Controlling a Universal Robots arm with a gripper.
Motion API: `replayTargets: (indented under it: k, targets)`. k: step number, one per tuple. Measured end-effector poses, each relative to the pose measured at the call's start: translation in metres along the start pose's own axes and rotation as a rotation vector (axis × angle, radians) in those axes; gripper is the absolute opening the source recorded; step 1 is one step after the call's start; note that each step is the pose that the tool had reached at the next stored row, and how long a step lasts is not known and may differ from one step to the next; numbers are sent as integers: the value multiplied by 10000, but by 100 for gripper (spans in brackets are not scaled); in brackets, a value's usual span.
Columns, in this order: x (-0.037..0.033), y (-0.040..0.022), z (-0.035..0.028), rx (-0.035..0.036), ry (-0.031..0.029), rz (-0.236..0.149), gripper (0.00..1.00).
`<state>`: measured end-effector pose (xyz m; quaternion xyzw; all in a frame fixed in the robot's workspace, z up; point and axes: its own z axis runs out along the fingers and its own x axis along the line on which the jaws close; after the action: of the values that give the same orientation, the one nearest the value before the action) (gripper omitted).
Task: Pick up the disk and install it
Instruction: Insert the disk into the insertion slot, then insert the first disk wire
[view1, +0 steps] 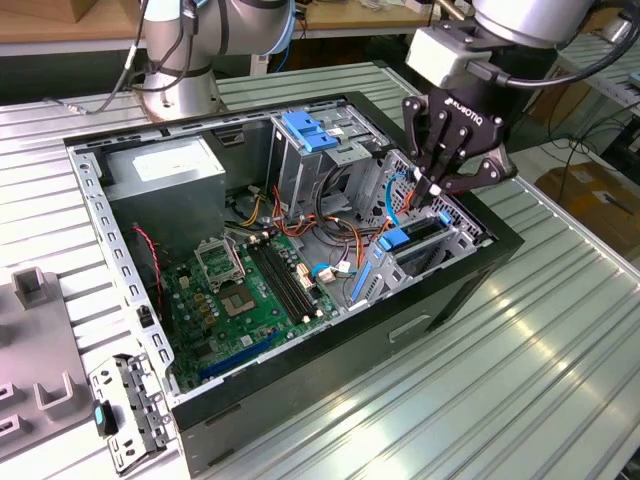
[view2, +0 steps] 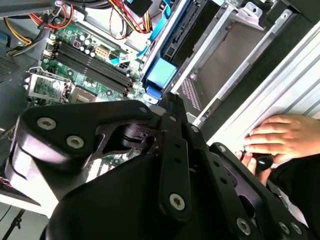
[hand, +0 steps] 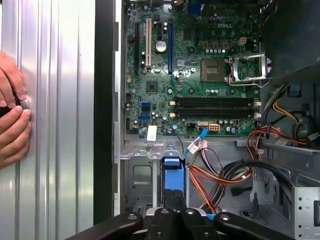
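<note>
The disk (view1: 418, 236) sits edge-up in the drive bay at the exterior view's right end of the open computer case (view1: 440, 300). Its blue rail end (view1: 394, 240) faces the motherboard. My gripper (view1: 432, 186) hangs just above that bay, its fingers shut tip to tip with nothing seen between them. In the second wrist view the shut fingertips (view2: 172, 102) point at the blue rail end (view2: 161, 75) and the dark disk (view2: 182, 30) behind it. The first wrist view shows that blue end (hand: 172, 167) right beyond the fingers (hand: 172, 212).
The case holds a green motherboard (view1: 245, 290), a grey power supply (view1: 170, 175), a metal cage with a blue tab (view1: 310, 135) and loose cables (view1: 345, 235). A person's hands (hand: 12, 125) rest on the ribbed table beside the case. A metal bracket (view1: 125, 410) lies near the case's corner.
</note>
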<state>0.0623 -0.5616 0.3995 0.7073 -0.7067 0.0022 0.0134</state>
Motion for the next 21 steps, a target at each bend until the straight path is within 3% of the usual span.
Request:
replayTargets:
  k: [6, 10, 21]
  targets:
    - [5, -3, 122, 0, -1, 0, 11]
    - [5, -6, 236, 1, 1, 0, 11]
    - [5, -6, 239, 1, 0, 1, 11]
